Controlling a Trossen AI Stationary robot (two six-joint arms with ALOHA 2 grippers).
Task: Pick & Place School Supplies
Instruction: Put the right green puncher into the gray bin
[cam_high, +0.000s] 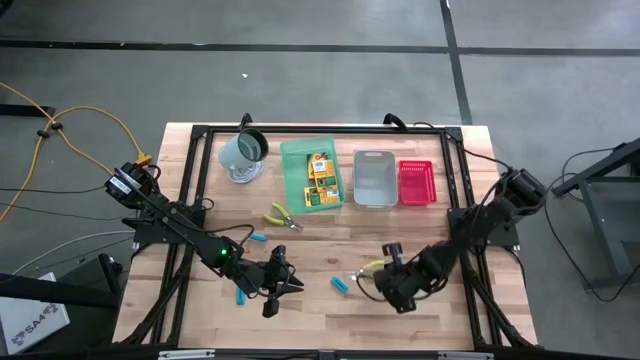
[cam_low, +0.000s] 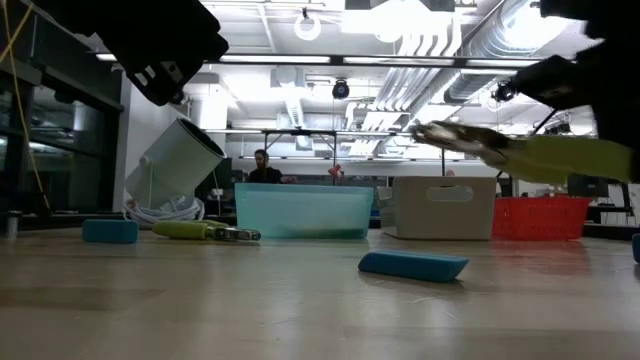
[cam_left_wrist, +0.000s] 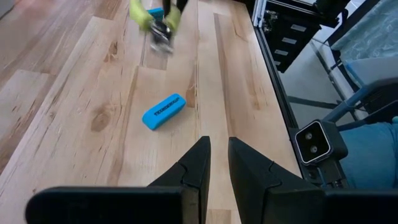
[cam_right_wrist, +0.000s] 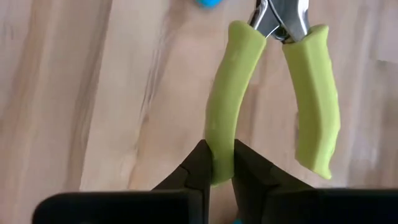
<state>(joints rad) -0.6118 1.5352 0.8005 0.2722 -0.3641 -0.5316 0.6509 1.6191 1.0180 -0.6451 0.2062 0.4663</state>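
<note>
My right gripper (cam_high: 385, 275) hangs over the table's near right part, shut on a pair of yellow-green-handled pliers (cam_low: 530, 152) that it holds above the wood. My left gripper (cam_left_wrist: 219, 148) stands near the front edge, left of centre, with a narrow gap between its fingers and nothing in it. A cyan-blue piece (cam_left_wrist: 163, 111) lies flat on the table between the two grippers. Two more blue pieces (cam_high: 257, 237) (cam_high: 240, 296) lie near the left arm. A second pair of pliers (cam_high: 283, 217) lies flat in front of the green tray (cam_high: 292, 185), which holds yellow-orange boxes (cam_high: 321, 175). My right gripper pinches one handle of the pliers near its free end (cam_right_wrist: 219, 155) between its two fingers. The fingers come from above, slanting down. The other handle (cam_right_wrist: 317, 106) stays free beside it. The pliers are lifted clear of the table, about level, metal jaws (cam_low: 450, 135) toward the table's left.
A grey-green mug (cam_high: 243, 152) lies tilted on a white coil at the back left. A grey tray (cam_high: 375, 178) and a red tray (cam_high: 416, 183) stand to the right of the green one. A black frame (cam_high: 300, 130) borders the table. Bare wood stretches between trays and grippers.
</note>
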